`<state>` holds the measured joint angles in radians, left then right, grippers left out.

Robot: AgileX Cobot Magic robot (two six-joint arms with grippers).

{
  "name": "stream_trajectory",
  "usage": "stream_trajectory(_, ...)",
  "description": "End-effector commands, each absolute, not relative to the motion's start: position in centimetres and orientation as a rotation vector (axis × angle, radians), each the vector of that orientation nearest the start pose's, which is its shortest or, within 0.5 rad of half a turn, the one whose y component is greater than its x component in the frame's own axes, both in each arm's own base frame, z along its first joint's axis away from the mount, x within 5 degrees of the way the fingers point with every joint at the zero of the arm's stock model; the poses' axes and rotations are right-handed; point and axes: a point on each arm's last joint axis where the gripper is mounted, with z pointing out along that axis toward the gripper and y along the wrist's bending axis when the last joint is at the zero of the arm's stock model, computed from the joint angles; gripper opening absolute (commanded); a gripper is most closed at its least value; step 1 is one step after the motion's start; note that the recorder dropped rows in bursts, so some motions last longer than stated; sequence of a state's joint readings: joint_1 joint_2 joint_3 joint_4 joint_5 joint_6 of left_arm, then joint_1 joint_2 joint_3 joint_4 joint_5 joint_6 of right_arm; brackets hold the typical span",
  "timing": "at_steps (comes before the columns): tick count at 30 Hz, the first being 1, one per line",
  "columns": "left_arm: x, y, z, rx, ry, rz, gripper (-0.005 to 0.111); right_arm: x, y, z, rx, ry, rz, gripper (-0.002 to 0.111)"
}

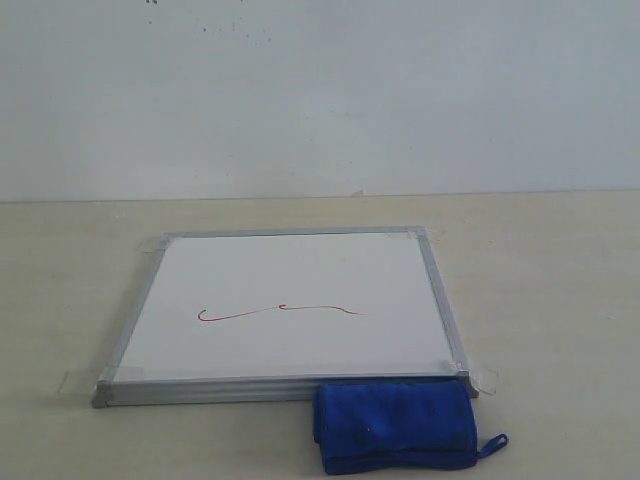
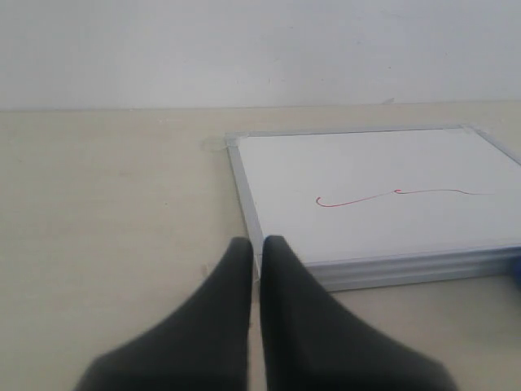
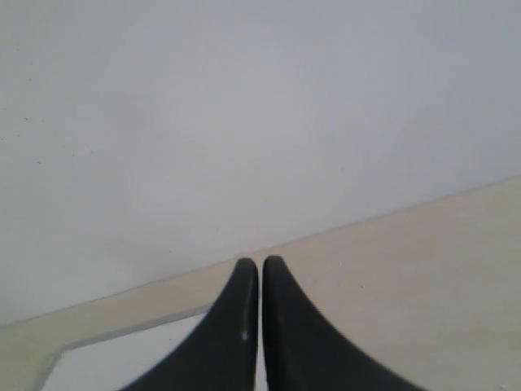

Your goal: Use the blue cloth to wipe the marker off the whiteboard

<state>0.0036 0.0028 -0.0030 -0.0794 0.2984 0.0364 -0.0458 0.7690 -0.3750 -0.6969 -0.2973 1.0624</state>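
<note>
Whiteboard (image 1: 290,270) lies flat mid-worktop (image 1: 540,280), corners taped down. Red marker (image 1: 280,311) line runs across the board, hook at its left end, closer to the worktop's near edge. Blue cloth (image 1: 395,425) sits folded at the near edge, touching the board's near-right corner. Left jaws clenched, empty, held up, back from the board. Right jaws clenched, empty, held high, clear of the board, facing the wall (image 1: 320,90).

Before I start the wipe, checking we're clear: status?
Shut, empty: left tool, right tool. Untouched: blue cloth, at near right corner of whiteboard. Unwiped: marker. Nothing blocking.
</note>
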Motion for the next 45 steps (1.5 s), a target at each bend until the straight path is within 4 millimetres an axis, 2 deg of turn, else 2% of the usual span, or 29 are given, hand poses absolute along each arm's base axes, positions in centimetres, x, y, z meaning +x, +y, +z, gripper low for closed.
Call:
stream_trajectory(1,5.5,-0.2,18.7,-0.02,1.771,-0.054,0.004,16.3,1.0,28.5,0.25,1.654,0.459,0.001)
stream_trajectory(9,5.5,-0.2,18.7,-0.02,1.771,-0.054,0.004,16.3,1.2,28.7,0.231,1.639,0.473,0.001)
stream_trajectory(16,5.5,-0.2,18.7,-0.02,1.771,-0.054,0.004,16.8,1.4,29.3,0.034,1.639,0.334,0.001)
stream_trajectory(19,5.5,-0.2,18.7,-0.02,1.771,-0.054,0.004,17.2,0.8,30.4,-0.074,1.646,0.137,0.001)
stream_trajectory(22,5.5,-0.2,18.7,-0.02,1.771,-0.054,0.004,17.2,0.9,30.2,-0.391,1.64,-0.128,0.001)
stream_trajectory(23,5.5,-0.2,18.7,-0.02,1.771,-0.054,0.004,17.2,0.8,30.1,-0.428,1.654,-0.169,0.001)
stream_trajectory(26,5.5,-0.2,18.7,-0.02,1.771,-0.054,0.004,16.9,-1.3,28.7,-0.371,1.843,-0.417,0.001)
stream_trajectory(28,5.5,-0.2,18.7,-0.02,1.771,-0.054,0.004,16.8,-1.8,29.2,-0.155,1.935,-0.354,0.001)
stream_trajectory(31,5.5,-0.2,18.7,-0.02,1.771,-0.054,0.004,16.7,-1.3,30.1,-0.009,2.063,-0.286,0.001)
stream_trajectory(32,5.5,-0.2,18.7,-0.02,1.771,-0.054,0.004,16.5,-1.1,30.5,-0.012,2.109,-0.278,0.001)
stream_trajectory(35,5.5,-0.2,18.7,-0.02,1.771,-0.054,0.004,16.6,1.4,31.8,-0.294,2.221,-0.189,0.001)
stream_trajectory(39,5.5,-0.2,18.7,-0.02,1.771,-0.054,0.004,16.7,5.1,31.5,-0.741,2.32,0.056,0.001)
stream_trajectory(41,5.5,-0.2,18.7,-0.02,1.771,-0.054,0.004,17.0,6.0,31.1,-0.892,2.288,0.082,0.003)
stream_trajectory(44,5.5,-0.2,18.7,-0.02,1.771,-0.054,0.004,18.1,6.9,30.1,-1.048,2.222,0.028,0.021)
stream_trajectory(45,5.5,-0.2,18.7,-0.02,1.771,-0.054,0.004,18.5,7.1,29.7,-1.079,2.211,0.02,0.033)
